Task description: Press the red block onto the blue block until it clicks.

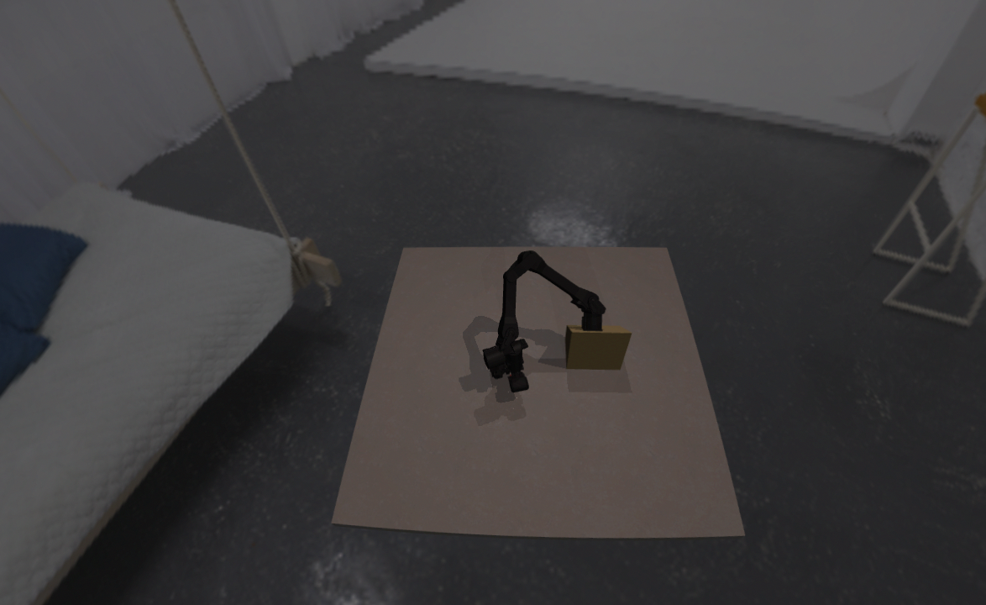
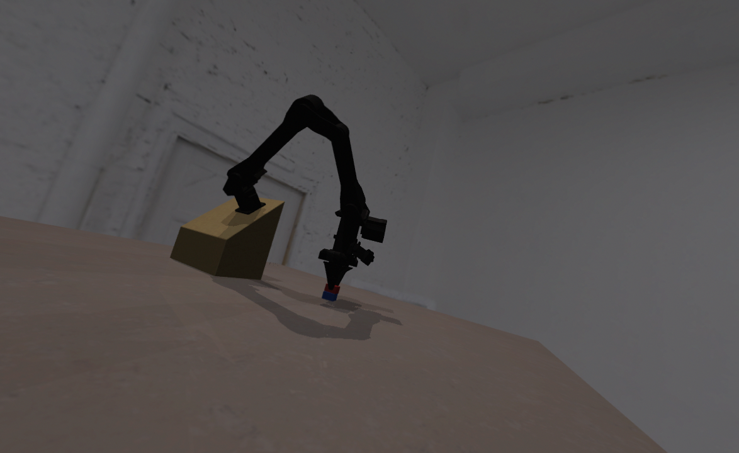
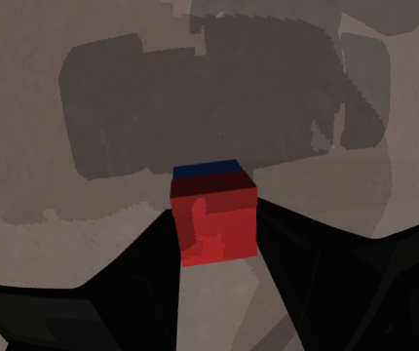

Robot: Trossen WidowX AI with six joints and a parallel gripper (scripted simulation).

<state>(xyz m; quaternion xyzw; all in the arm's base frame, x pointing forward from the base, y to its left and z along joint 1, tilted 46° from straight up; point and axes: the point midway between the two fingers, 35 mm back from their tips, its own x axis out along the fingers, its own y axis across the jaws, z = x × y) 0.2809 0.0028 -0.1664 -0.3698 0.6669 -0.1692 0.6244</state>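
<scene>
Wrist view: the end effector point(image 2: 332, 285) point(image 3: 212, 214), partly open, grips 1 red block point(image 2: 333, 289) point(image 3: 219, 234) between 2 fingers.

One red block point(image 3: 219, 234), one blue block point(image 2: 329, 296) point(image 3: 207, 169), two blue pillows point(image 1: 27, 259), one arm point(image 1: 509, 297) point(image 2: 345, 160)

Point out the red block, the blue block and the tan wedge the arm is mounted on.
red block point(image 2: 335, 288) point(image 3: 221, 234): exterior, side; wrist, top face
blue block point(image 2: 329, 296) point(image 3: 207, 169): exterior, side; wrist, exposed strip
tan wedge point(image 1: 595, 352) point(image 2: 198, 250): top and exterior, side faces
</scene>
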